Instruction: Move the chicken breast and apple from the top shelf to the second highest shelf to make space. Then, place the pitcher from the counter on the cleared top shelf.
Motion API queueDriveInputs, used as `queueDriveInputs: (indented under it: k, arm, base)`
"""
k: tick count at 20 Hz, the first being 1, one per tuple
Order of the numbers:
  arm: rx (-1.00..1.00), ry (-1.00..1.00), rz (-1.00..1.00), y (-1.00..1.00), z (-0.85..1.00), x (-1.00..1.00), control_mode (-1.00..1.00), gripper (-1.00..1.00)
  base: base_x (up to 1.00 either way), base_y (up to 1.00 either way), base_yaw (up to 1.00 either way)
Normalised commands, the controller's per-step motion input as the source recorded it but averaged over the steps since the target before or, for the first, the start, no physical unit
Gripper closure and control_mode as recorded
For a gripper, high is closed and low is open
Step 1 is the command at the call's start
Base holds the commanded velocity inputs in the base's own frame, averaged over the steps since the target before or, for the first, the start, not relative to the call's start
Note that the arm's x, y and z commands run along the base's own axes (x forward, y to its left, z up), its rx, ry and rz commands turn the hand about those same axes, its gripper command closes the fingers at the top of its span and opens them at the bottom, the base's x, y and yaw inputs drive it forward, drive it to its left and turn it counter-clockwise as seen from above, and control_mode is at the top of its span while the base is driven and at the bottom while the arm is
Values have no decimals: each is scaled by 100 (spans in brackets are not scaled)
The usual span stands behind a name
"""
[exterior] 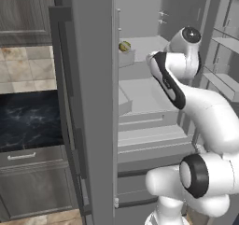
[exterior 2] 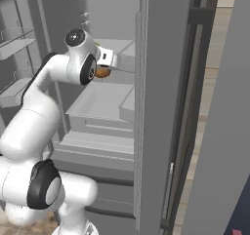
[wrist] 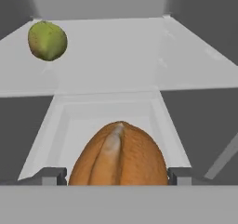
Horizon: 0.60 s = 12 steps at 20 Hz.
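Observation:
The orange-brown chicken breast (wrist: 118, 155) sits between my two fingertips (wrist: 53, 175), touching both, and hangs in front of the top shelf's front edge. My gripper (wrist: 117, 175) is shut on it. From the right base view, the gripper (exterior 2: 104, 68) reaches into the open fridge with the chicken breast (exterior 2: 101, 72) at its tip. The yellow-green apple (wrist: 47, 41) rests on the top shelf (wrist: 121, 56) at its back left, and it also shows in the left base view as the apple (exterior: 124, 46). Below lies the second highest shelf (exterior 2: 100, 100). The pitcher is out of view.
The open fridge door (exterior: 91, 102) stands to the left of the arm, and another door panel (exterior 2: 161, 107) stands to its right. The black marble counter (exterior: 28, 119) lies left of the fridge over grey drawers. Door racks (exterior: 224, 79) line the right side.

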Motion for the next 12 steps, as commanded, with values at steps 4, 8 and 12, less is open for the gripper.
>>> queueDriveInputs:
  k: [4, 8, 12]
  arm:
    - [0, 9, 0, 4, 0, -84, -100, 100]
    - [0, 7, 0, 6, -13, -67, -100, 100]
    - [0, 0, 0, 0, -42, -25, -100, 100]
  base:
    - [0, 0, 0]
    - [0, 0, 0]
    - [0, 0, 0]
